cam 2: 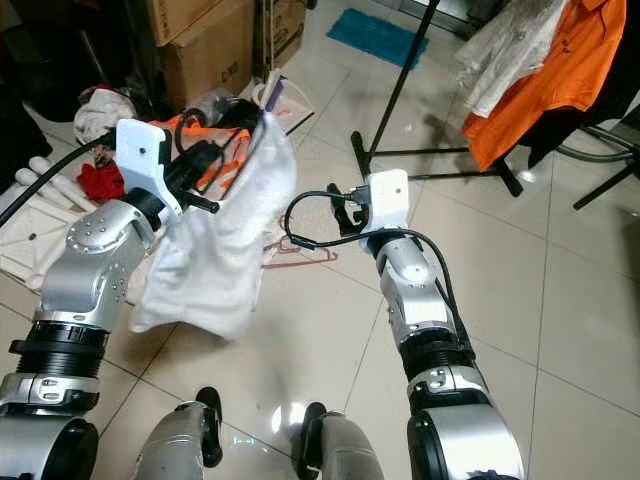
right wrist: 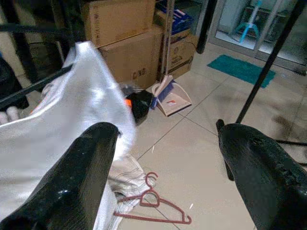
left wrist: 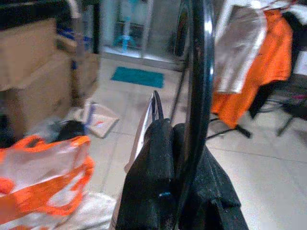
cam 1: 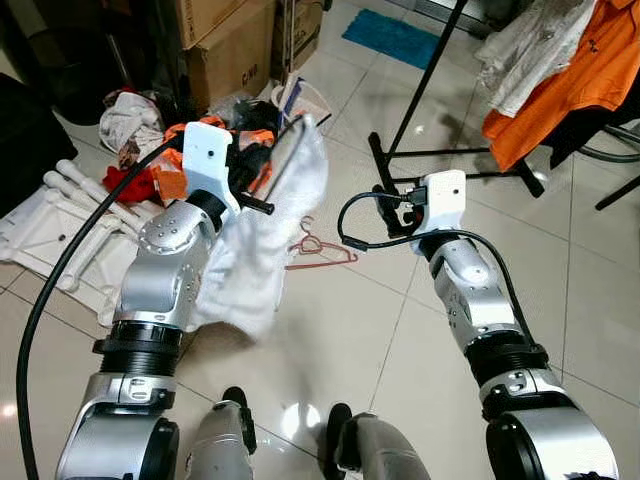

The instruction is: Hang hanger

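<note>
A: Tiled floor (cam 1: 330, 330), 1 pink hanger (right wrist: 152, 203) lying beside the white garment (cam 2: 215, 250)?

B: Yes. Left end effector (cam 2: 262, 125) clamps the garment; right end effector (right wrist: 163, 172) gapes empty. Lower squarely over the hanger.

The hanger (cam 1: 320, 250) lies on the floor (cam 1: 330, 330) between both arms, seemingly beside the cloth (cam 1: 265, 240).

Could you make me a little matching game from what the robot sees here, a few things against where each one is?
Things:
1. white garment
2. pink hanger
3. orange shirt
4. teal mat

Places:
A. lying on the floor tiles between the two arms
B. hanging at the far right, beside the black rack
C. held up in the left gripper
D. flat on the floor, far back

Pairs: 1-C, 2-A, 3-B, 4-D
</note>
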`<state>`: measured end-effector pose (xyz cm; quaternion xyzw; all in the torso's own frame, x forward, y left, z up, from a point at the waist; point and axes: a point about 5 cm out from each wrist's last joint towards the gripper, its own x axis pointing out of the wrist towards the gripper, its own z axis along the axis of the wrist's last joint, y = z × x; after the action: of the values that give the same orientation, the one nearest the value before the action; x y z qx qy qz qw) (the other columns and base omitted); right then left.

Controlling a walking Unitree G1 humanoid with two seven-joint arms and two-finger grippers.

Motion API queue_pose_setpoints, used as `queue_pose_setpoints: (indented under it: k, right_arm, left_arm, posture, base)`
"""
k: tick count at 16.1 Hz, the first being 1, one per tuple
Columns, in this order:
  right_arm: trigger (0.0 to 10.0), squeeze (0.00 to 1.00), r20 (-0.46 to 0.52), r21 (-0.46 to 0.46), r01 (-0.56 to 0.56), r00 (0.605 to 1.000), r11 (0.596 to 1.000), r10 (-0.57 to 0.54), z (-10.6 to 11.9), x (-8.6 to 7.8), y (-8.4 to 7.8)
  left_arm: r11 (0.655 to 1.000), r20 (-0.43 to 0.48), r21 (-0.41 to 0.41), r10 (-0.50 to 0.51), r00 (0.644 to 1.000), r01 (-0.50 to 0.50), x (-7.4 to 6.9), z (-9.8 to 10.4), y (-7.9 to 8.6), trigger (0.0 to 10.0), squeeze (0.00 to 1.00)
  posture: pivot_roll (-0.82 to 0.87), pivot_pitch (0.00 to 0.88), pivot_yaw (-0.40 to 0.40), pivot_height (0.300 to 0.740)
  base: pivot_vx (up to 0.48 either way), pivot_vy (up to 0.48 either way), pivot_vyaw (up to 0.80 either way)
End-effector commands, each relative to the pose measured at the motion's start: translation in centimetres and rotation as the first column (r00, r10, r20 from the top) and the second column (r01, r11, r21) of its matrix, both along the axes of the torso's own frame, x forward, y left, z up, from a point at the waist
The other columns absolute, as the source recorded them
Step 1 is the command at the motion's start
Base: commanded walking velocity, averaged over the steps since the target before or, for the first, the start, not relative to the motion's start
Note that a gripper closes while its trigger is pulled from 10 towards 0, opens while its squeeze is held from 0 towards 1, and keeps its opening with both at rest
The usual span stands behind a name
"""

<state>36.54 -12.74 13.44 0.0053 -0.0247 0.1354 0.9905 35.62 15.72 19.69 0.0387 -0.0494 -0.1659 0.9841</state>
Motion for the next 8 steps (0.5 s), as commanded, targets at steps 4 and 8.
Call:
queue_pose_setpoints:
  k: [4,8]
  right_arm:
    - [10.0,0.0,-0.019,0.075,0.049,0.999,0.996,-0.047,0.5,0.7,-0.2]
    - [10.0,0.0,-0.022,0.083,0.036,0.999,0.996,-0.034,0.6,0.8,0.1]
  left_arm:
    - [0.989,0.013,0.029,0.143,0.99,-0.143,1.0,0.6,-0.8,10.0,0.0]
    - [0.987,0.043,0.032,0.155,0.987,-0.157,1.0,0.9,-1.4,10.0,0.0]
  posture:
    - [0.01,0.177,-0.103,0.74]
    - [0.01,0.168,-0.105,0.74]
  base:
    - [0.0,0.0,0.0]
    - [0.0,0.0,0.0]
